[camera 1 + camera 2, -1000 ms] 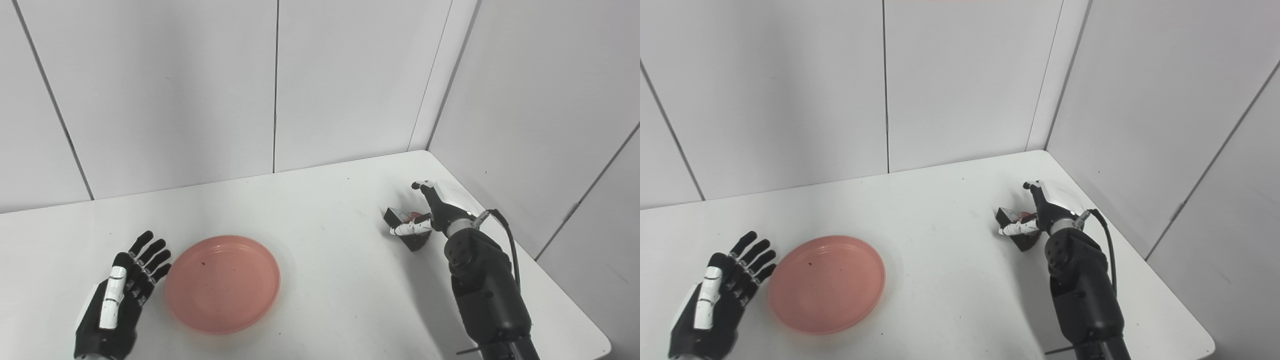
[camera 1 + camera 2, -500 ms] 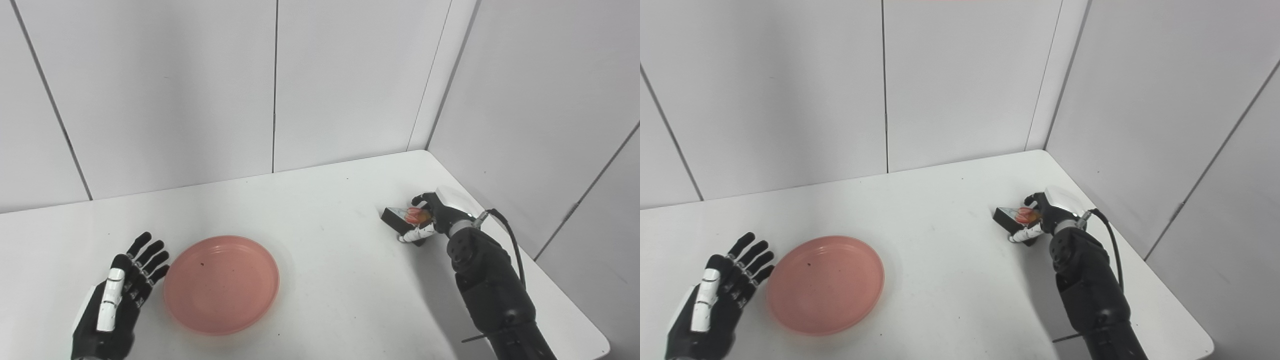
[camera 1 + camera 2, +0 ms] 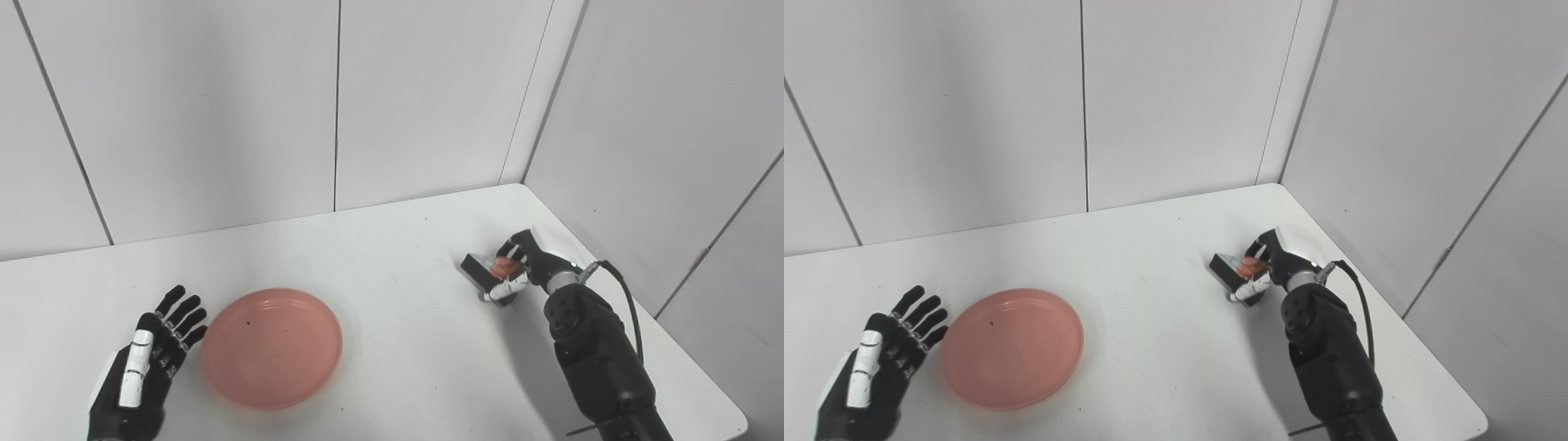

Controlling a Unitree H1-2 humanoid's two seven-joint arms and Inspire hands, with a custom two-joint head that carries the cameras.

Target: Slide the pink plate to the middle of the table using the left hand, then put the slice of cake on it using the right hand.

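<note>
The pink plate lies flat on the white table, left of its middle. My left hand hovers open just left of the plate's rim, fingers spread and not touching it. At the right side, the slice of cake, dark with a red topping, rests on the table. My right hand is shut on it, fingers over the top and thumb under the near side. The cake's far side is hidden by the fingers.
Grey wall panels close off the table at the back and along the right. The table's right edge runs close beside my right arm. A black cable loops from the right wrist.
My right hand closed its fingers around the cake slice and drew it a little to the left. The left hand and the plate stayed where they were.
</note>
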